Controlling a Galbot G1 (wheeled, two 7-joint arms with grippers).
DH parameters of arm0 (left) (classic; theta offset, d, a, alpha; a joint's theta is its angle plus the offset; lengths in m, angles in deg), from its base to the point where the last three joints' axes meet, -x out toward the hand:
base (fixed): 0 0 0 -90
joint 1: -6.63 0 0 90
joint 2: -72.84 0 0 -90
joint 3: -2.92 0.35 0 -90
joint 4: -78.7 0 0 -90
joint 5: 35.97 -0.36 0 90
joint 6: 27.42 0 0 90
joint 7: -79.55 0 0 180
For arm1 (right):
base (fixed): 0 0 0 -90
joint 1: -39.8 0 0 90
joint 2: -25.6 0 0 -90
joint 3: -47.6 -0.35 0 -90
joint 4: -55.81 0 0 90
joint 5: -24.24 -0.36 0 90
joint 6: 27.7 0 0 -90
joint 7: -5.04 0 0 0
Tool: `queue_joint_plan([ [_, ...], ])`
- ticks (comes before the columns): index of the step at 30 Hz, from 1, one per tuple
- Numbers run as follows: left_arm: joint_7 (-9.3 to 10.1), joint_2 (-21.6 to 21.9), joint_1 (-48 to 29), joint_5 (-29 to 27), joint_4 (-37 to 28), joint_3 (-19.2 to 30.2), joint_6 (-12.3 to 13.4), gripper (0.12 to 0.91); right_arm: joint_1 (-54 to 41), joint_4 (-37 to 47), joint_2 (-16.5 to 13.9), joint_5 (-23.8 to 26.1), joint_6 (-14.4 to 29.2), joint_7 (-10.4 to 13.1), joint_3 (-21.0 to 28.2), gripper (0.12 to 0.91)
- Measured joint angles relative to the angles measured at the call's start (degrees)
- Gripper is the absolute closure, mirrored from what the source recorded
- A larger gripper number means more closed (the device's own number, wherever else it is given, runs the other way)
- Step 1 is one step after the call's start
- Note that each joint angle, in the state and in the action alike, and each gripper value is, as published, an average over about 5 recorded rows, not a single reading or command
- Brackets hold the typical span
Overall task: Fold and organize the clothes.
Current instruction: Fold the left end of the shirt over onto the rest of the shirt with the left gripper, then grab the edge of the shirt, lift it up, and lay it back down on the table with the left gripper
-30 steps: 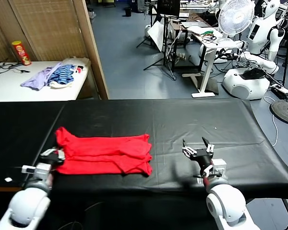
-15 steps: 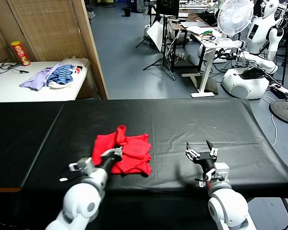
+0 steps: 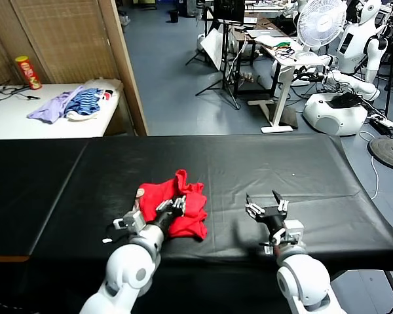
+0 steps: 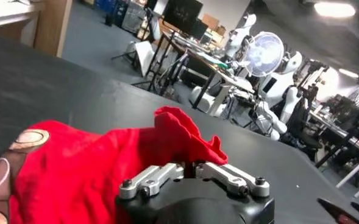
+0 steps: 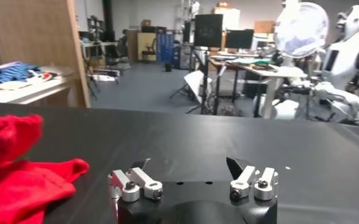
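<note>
Black cloth covers the long work table [image 3: 262, 163], with a lab of desks, a fan and other robots behind it. Just left of centre in the lower half of the head view lies the red T-shirt [image 3: 173, 206], now a compact bundle with one peak of cloth standing up and a patch of its brown-and-white print showing at its left end. A second ago it lay spread long toward the left; the left gripper [image 3: 172, 207] has carried that end over onto the rest and sits on top of the bundle, its fingers parting, though whether they still pinch cloth I cannot tell. That reads as a crosswise fold laid and being let go; the raised peak suggests it needs flattening. The right gripper [image 3: 265, 209] hovers above bare cloth to the right, well apart from the shirt, fingers spread wide and empty. Open table lies on every side; the near edge is closest. A heap of purple and striped garments [image 3: 72, 104] sits on a white side table at upper left.
</note>
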Motion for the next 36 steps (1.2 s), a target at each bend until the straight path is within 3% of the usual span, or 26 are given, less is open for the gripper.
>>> queue_joint_plan([
  [4,0.59,-1.29,0.59,2.61,1.38,-1.02,0.45,0.386,-2.65,1.71,-0.87,-2.17,0.03,-1.38,3.05,0.227],
  [7,-1.28,-0.93,1.36,0.58,2.19,-2.26,1.64,0.272,-5.17,3.03,-0.88,-2.26,0.14,-2.39,6.27,0.227],
  [13,-5.96,2.89,4.73,-7.57,2.62,-6.60,4.23,0.233,-11.80,7.22,0.69,0.07,-0.25,-2.60,15.09,0.227],
  [18,-7.21,4.21,8.13,-12.16,1.65,-10.27,5.23,0.232,-15.35,13.00,2.62,7.75,-1.09,-2.23,20.89,0.227],
  [22,-7.94,3.90,9.73,-13.54,1.47,-11.88,5.56,0.232,-15.40,16.41,3.19,17.55,-3.29,-1.70,22.79,0.227],
  [25,-8.09,3.48,9.85,-13.52,0.86,-12.54,5.62,0.232,-14.98,17.47,3.71,20.81,-2.75,-0.37,23.21,0.227],
  [30,-8.10,3.04,9.74,-10.05,-0.47,-13.68,5.59,0.232,-13.89,16.04,4.34,15.65,1.93,3.00,21.69,0.227],
  [36,-8.08,2.65,9.49,-3.83,-2.15,-15.35,5.61,0.232,-12.20,9.95,3.29,4.29,4.63,2.79,18.00,0.227],
])
